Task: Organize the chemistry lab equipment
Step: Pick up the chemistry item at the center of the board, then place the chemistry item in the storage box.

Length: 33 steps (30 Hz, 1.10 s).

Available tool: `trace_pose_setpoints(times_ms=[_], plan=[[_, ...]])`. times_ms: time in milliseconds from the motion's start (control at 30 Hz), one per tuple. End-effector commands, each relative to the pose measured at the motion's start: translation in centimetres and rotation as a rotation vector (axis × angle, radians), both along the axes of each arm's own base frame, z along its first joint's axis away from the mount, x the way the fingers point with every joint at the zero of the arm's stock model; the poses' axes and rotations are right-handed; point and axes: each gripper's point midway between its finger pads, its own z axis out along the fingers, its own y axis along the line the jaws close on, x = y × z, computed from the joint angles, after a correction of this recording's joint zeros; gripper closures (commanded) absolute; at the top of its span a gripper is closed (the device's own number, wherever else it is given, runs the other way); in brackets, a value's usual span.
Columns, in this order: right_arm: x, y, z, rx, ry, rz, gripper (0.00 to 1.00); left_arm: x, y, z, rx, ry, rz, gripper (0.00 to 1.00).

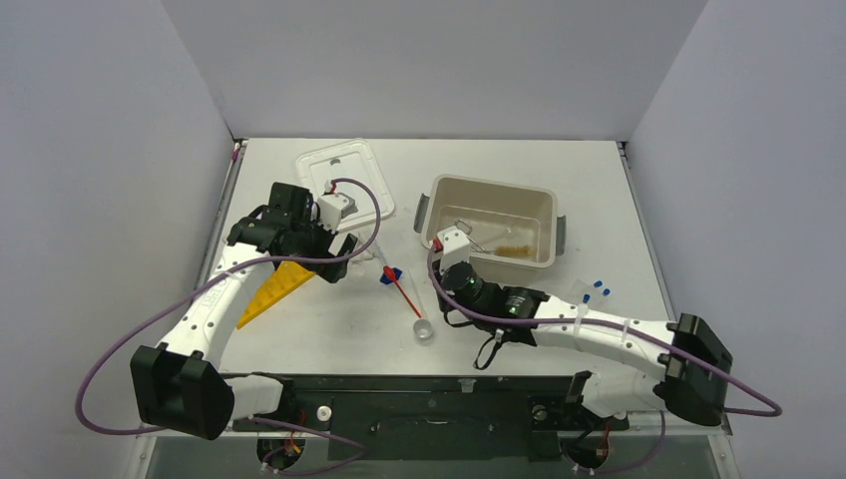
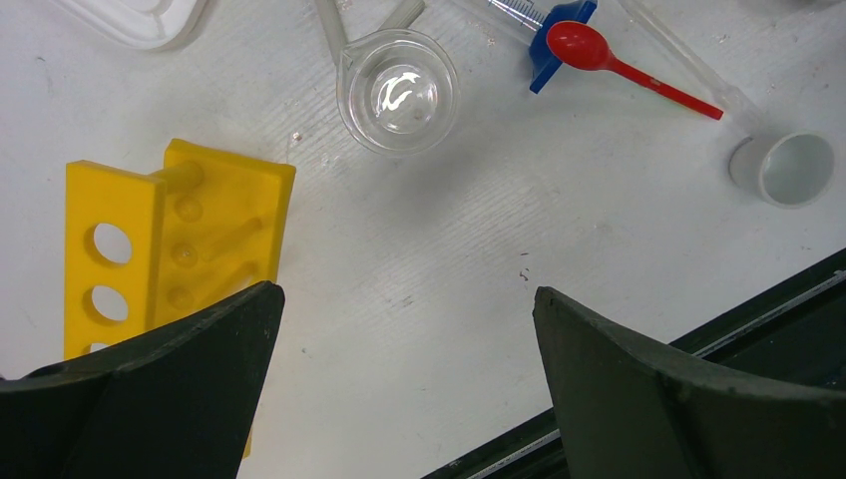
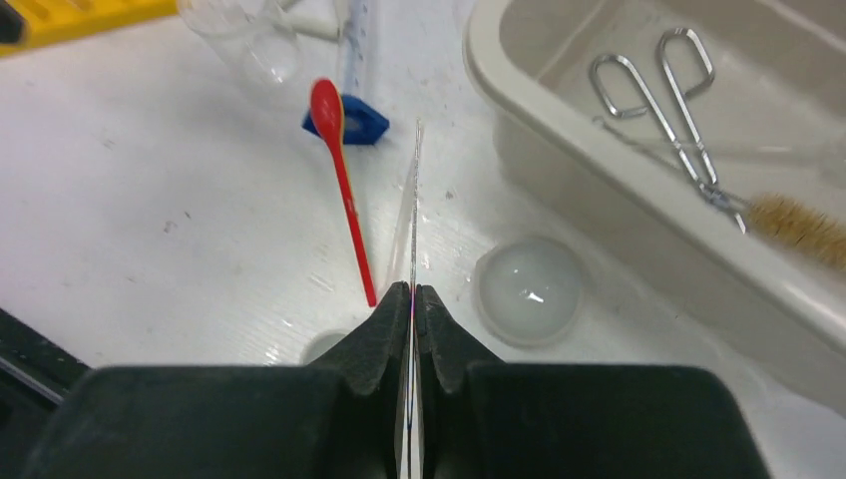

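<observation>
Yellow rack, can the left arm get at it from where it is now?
Probably yes. The left gripper hangs open over the table, and the yellow rack lies just beside one finger with nothing on top. The beaker stands apart from it.

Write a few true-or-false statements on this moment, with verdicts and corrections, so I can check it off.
1. The metal tongs lie inside the beige tub. True.
2. The left gripper is clamped on the yellow rack. False: its jaws stand wide open and hold nothing. The rack lies on the table by one finger.
3. The red spatula is in the tub. False: it lies on the table outside it, its bowl end over a blue piece.
4. The right gripper is shut on a thin clear piece. True.
</observation>
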Motion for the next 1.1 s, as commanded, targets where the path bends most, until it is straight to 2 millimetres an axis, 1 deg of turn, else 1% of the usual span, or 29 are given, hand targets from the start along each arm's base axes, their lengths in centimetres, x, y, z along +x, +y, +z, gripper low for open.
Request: trace_pose_setpoints(times_ms=[0, 33, 67, 100, 133, 167, 200, 233, 267, 300, 400, 433, 467, 533, 567, 600, 633, 667, 700, 733, 767, 800, 833, 867, 900, 933, 967, 1000, 1067], plan=[[0.7, -0.6, 6.8, 0.05, -0.106, 0.011, 1.0, 0.9, -0.1, 2.4, -0.021, -0.083, -0.002, 0.04], [1.1, -1.3, 7.4, 0.05, -0.114, -0.005, 1.0, 0.9, -0.2, 2.4, -0.022, -0.084, -0.002, 0.04], [1.5, -1.7, 9.0, 0.08, -0.135, -0.018, 1.0, 0.9, -0.2, 2.3, -0.023, -0.082, -0.002, 0.04], [2.2, -2.6, 10.3, 0.101, -0.152, -0.05, 1.0, 0.9, -0.2, 2.3, -0.023, -0.081, -0.004, 0.04], [2.7, -3.1, 10.8, 0.111, -0.158, -0.069, 1.0, 0.9, -0.2, 2.2, -0.024, -0.079, -0.005, 0.04], [3.8, -4.4, 11.4, 0.12, -0.166, -0.116, 1.0, 0.8, -0.2, 2.1, -0.026, -0.078, -0.004, 0.03], [4.4, -5.1, 11.4, 0.115, -0.166, -0.149, 1.0, 0.8, -0.3, 2.1, -0.027, -0.077, -0.004, 0.03], [5.9, -6.4, 11.4, 0.105, -0.165, -0.21, 1.0, 0.8, -0.3, 2.0, -0.028, -0.074, -0.003, 0.03], [6.4, -7.3, 11.1, 0.088, -0.152, -0.247, 1.0, 0.7, -0.3, 1.9, -0.031, -0.072, -0.003, 0.04], [7.7, -8.4, 10.6, 0.071, -0.141, -0.299, 1.0, 0.7, -0.4, 1.8, -0.032, -0.069, -0.004, 0.03], [9.8, -10.8, 9.1, 0.027, -0.114, -0.423, 1.0, 0.5, -0.3, 1.9, -0.033, -0.067, -0.006, 0.04], [10.8, -11.9, 8.4, -0.003, -0.109, -0.48, 1.0, 0.5, -0.3, 1.9, -0.032, -0.071, -0.006, 0.04], [11.3, -12.4, 8.1, -0.008, -0.101, -0.507, 1.0, 0.5, -0.3, 2.0, -0.031, -0.072, -0.006, 0.04], [12.8, -14.0, 7.2, -0.029, -0.078, -0.576, 1.0, 0.6, -0.3, 2.1, -0.033, -0.075, -0.006, 0.04], [13.6, -14.1, 6.5, -0.05, -0.063, -0.593, 1.0, 0.5, -0.3, 2.2, -0.032, -0.074, -0.007, 0.04], [13.9, -14.9, 6.1, -0.072, -0.047, -0.62, 1.0, 0.5, -0.3, 2.2, -0.033, -0.072, -0.008, 0.04], [14.7, -15.0, 5.7, -0.097, -0.039, -0.64, 1.0, 0.5, -0.3, 2.2, -0.033, -0.072, -0.007, 0.03], [14.8, -15.4, 5.2, -0.124, -0.023, -0.653, 0.98, 0.5, -0.3, 2.3, -0.033, -0.074, -0.007, 0.03], [15.3, -15.4, 5.4, -0.136, -0.026, -0.664, 0.9, 0.5, -0.3, 2.3, -0.031, -0.075, -0.006, 0.03], [15.5, -15.4, 5.7, -0.143, -0.026, -0.663, 0.81, 0.4, -0.2, 2.3, -0.03, -0.076, -0.008, 0.03], [15.5, -15.3, 5.9, -0.143, -0.029, -0.661, 0.76, 0.4, -0.2, 2.3, -0.027, -0.078, -0.007, 0.03], [15.3, -15.2, 6.2, -0.139, -0.034, -0.657, 0.68, 0.4, -0.1, 2.3, -0.025, -0.079, -0.009, 0.03], [15.1, -15.1, 6.9, -0.123, -0.045, -0.652, 0.65, 0.4, -0.1, 2.3, -0.024, -0.079, -0.009, 0.03], [14.7, -14.9, 6.9, -0.124, -0.045, -0.639, 0.62, 0.4, -0.1, 2.3, -0.025, -0.079, -0.009, 0.03], [14.2, -14.9, 7.6, -0.11, -0.055, -0.635, 0.61, 0.4, -0.1, 2.3, -0.025, -0.078, -0.01, 0.03], [13.3, -14.8, 7.8, -0.108, -0.052, -0.623, 0.59, 0.4, -0.2, 2.2, -0.025, -0.075, -0.011, 0.03], [12.7, -14.8, 7.7, -0.107, -0.048, -0.625, 0.58, 0.4, -0.2, 2.1, -0.026, -0.073, -0.011, 0.03], [11.5, -14.7, 7.7, -0.103, -0.053, -0.613, 0.54, 0.5, -0.2, 2.1, -0.026, -0.07, -0.01, 0.03], [9.6, -14.7, 7.0, -0.094, -0.038, -0.598, 0.51, 0.6, -0.3, 1.9, -0.028, -0.07, -0.011, 0.03]])
